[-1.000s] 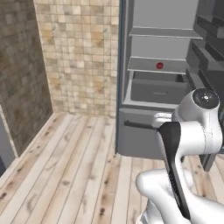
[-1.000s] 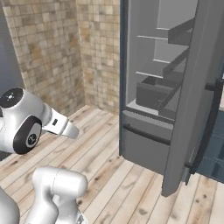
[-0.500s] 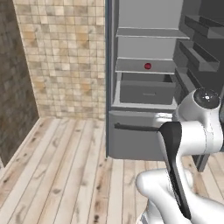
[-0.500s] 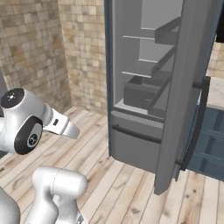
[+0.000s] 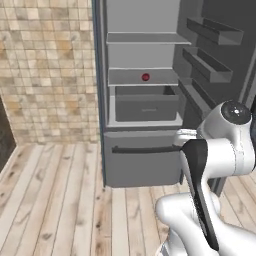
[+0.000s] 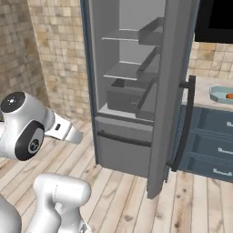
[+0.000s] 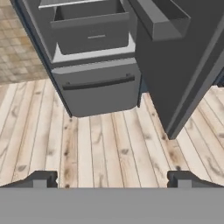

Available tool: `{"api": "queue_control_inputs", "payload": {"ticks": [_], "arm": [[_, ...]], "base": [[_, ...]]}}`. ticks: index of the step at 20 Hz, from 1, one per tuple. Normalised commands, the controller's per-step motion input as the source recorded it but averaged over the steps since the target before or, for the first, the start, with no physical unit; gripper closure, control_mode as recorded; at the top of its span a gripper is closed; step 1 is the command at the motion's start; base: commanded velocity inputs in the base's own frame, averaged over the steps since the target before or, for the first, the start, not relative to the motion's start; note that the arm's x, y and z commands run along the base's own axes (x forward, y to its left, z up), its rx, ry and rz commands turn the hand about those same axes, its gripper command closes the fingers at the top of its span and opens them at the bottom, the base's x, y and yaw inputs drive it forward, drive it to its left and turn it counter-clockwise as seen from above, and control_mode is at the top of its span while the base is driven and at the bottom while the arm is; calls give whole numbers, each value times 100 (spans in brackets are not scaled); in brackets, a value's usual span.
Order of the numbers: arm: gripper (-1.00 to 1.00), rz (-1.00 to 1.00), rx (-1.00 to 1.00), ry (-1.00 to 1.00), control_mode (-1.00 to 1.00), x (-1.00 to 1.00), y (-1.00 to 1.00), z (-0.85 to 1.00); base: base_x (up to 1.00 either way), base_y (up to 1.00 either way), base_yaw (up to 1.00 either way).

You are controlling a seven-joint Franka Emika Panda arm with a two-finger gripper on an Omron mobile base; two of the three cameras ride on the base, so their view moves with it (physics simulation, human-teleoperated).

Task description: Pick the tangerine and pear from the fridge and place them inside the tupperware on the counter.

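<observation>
We face the fridge (image 5: 142, 100), its door (image 6: 168, 91) swung wide open to the right. On the second shelf inside it, just above the drawer (image 5: 145, 102), sits the pear (image 5: 145, 77), a small dark red fruit near the middle of that shelf and touching nothing else. Below the drawer is the lower freezer front with a dark bar handle (image 5: 142, 149). The door bins (image 5: 210, 65) line the inside of the open door, and a long dark bar handle (image 6: 184, 123) runs down its outer face.

From the right base view we see, past the door's edge, the desk (image 6: 202, 91) of beige stone over dark blue drawers (image 6: 209, 145). On it rests the pale blue-green tupperware (image 6: 219, 94), partly cut off by the picture's edge, and inside it lies a small orange thing, the tangerine (image 6: 230, 96).

Our end effector (image 7: 111, 179) hangs over the wooden plank floor (image 7: 105, 144) in front of the fridge, well apart from the pear. Its two dark fingertips (image 7: 41, 179) stand far apart at either side of the hand view, with nothing between them.

A tiled beige wall (image 5: 50, 70) stands to the left of the fridge.
</observation>
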Motion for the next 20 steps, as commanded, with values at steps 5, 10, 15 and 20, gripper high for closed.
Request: {"api": "queue_control_inputs", "payload": {"ticks": [5, 10, 15, 20], "arm": [[-100, 0, 0, 0, 100, 0, 0, 0], [-100, 0, 0, 0, 100, 0, 0, 0], [-100, 0, 0, 0, 100, 0, 0, 0], [-100, 0, 0, 0, 100, 0, 0, 0]], "base": [[49, 17, -28], [79, 21, -20], [88, 29, -17], [82, 32, -14]]}}
